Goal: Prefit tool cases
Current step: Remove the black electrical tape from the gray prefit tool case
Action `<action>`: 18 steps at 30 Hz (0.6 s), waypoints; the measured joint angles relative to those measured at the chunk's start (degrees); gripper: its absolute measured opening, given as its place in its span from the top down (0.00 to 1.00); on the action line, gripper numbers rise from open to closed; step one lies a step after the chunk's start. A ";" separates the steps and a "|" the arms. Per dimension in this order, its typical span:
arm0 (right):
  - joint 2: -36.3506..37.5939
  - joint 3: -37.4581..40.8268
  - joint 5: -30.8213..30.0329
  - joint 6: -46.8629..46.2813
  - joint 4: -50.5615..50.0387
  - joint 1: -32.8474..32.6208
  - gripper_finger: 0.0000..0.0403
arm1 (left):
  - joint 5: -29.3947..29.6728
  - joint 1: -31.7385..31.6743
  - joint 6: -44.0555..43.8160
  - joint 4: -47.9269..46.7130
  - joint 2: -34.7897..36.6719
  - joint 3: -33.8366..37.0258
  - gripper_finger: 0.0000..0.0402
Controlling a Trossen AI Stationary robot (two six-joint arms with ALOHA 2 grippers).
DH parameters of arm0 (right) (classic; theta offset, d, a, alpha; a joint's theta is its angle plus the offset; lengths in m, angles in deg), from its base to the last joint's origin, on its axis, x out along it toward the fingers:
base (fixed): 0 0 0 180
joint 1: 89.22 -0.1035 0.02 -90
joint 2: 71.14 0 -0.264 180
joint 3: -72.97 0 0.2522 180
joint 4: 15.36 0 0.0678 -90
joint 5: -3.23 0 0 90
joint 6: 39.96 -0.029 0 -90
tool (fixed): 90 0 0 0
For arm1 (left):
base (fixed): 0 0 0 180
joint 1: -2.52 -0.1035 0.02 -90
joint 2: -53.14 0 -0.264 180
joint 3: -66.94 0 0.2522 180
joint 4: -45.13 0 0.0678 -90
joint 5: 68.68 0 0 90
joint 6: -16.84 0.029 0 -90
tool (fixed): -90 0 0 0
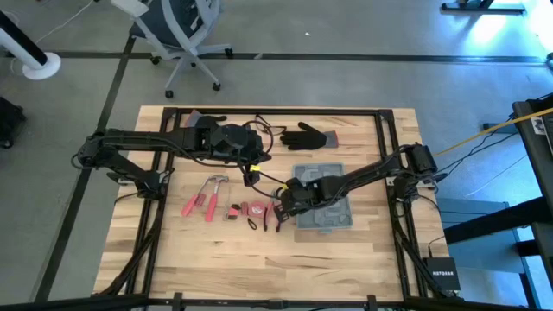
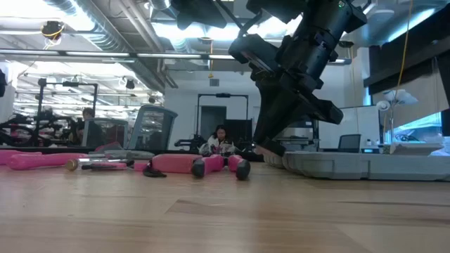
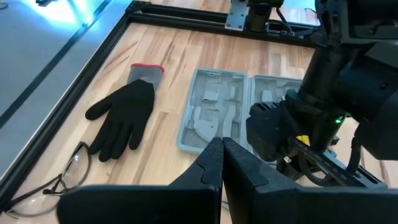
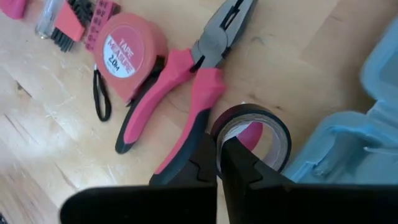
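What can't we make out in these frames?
- Case: high view, right arm covers its left part; the slots there are hidden.
- Tape roll: right wrist view, the right gripper's shut fingers hide its near rim; grip or mere touch is unclear.
- Tape measure: label is unreadable in the high view.
- Left gripper: shut, over the table, holding nothing visible.

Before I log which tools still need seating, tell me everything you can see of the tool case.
The tool case is a flat grey-blue plastic rectangle with rounded corners, lying open on the wooden table, its two hinged halves side by side showing moulded slots, which look empty as far as they are visible. The right arm reaches across it; the right end effector sits shut at its edge, beside a black tape roll.
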 joint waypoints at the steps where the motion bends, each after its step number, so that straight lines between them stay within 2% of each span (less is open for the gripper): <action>1: 0.00 0.00 0.31 -0.04 -0.02 -0.25 1.00 | -0.02 0.01 0.00 -0.05 0.01 0.00 1.00; 9: -0.13 0.20 -1.18 -0.15 2.30 -0.26 0.95 | -0.25 -0.02 -0.48 0.12 0.01 -0.02 1.00; 18: -0.15 0.17 -1.16 1.12 1.35 -0.30 0.74 | -0.31 0.02 -1.01 -1.34 0.01 -0.04 1.00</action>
